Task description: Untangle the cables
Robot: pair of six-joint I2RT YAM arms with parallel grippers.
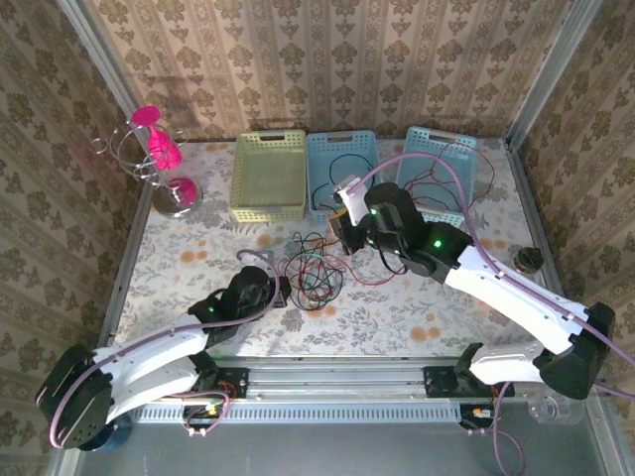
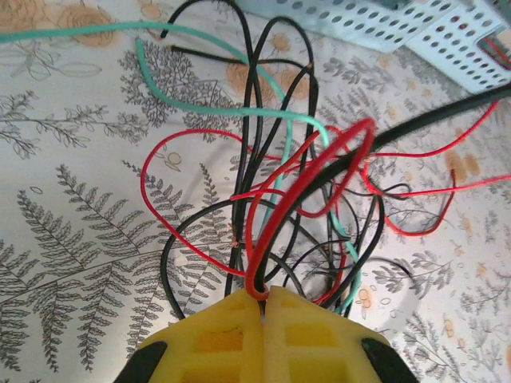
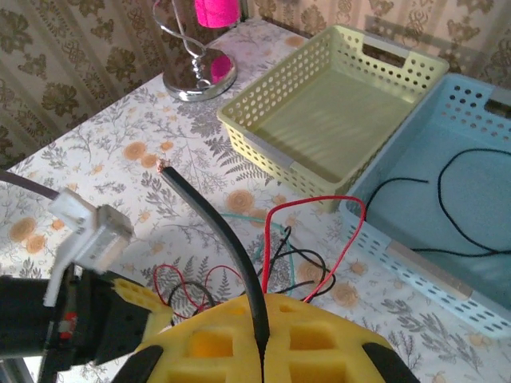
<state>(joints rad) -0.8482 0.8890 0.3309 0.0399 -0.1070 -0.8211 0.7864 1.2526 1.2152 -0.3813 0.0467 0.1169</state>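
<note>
While pinching a red cable [image 2: 361,132] in the tightly closed left gripper [image 2: 263,297], anchors the tangle of cables [image 1: 313,266] spread just ahead of it. To the right, clamps a thicker black cable [image 3: 239,255] in the closed right gripper [image 3: 262,323], just past the tangle's far side. Looks mid-separation; next calls for drawing the black cable steadily away, minding snagged loops.

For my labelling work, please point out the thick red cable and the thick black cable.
thick red cable [image 2: 363,128], left wrist view, top of its loop.
thick black cable [image 3: 226,231], right wrist view, middle of its visible length.
</note>
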